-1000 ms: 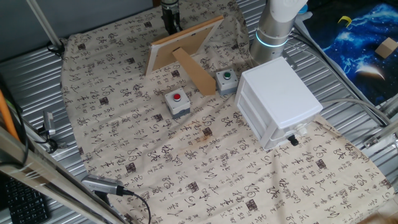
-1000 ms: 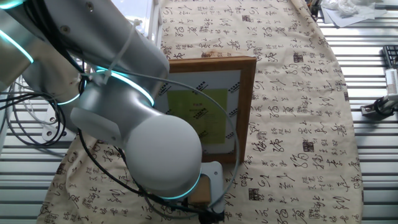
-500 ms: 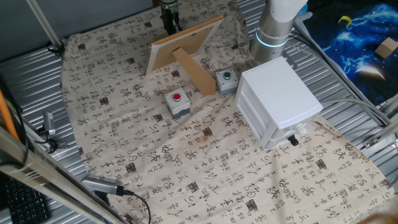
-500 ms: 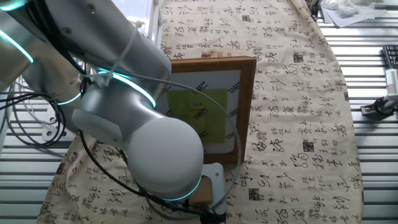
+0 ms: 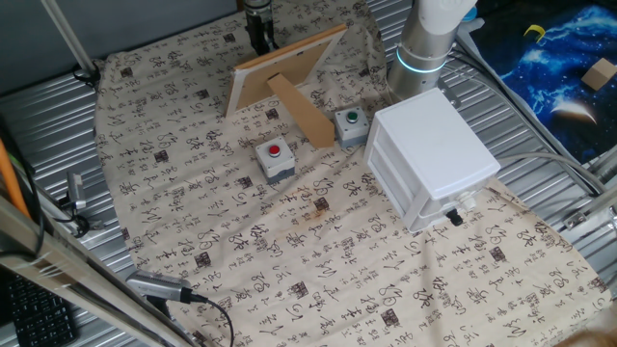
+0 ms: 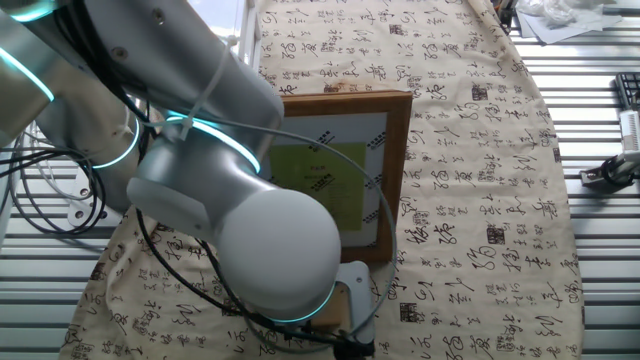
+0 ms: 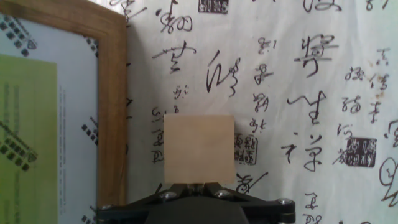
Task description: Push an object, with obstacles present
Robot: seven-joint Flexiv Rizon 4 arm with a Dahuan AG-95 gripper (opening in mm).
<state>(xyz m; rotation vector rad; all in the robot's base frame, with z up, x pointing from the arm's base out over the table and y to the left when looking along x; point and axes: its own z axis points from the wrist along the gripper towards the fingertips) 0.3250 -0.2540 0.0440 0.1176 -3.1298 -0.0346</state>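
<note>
The object, a plain tan wooden block [image 7: 199, 148], lies on the patterned cloth just right of the wooden frame [image 7: 112, 93]. My gripper [image 7: 196, 185] is shut, and its joined fingertips rest against the block's near edge. In one fixed view the gripper [image 5: 258, 27] stands behind the propped frame [image 5: 285, 69], which hides the block. In the other fixed view the arm covers most of the block [image 6: 333, 306] at the bottom edge, beside the frame [image 6: 397, 180].
The frame's strut [image 5: 301, 108] points toward a grey box with a green button [image 5: 351, 123] and one with a red button [image 5: 275, 158]. A large white drawer cabinet [image 5: 434, 154] stands to their right. The cloth [image 5: 289, 260] ends at ribbed metal.
The arm has shifted a little along the frame's side, and the block at its fingertips has moved with it. The obstacles have stayed put.
</note>
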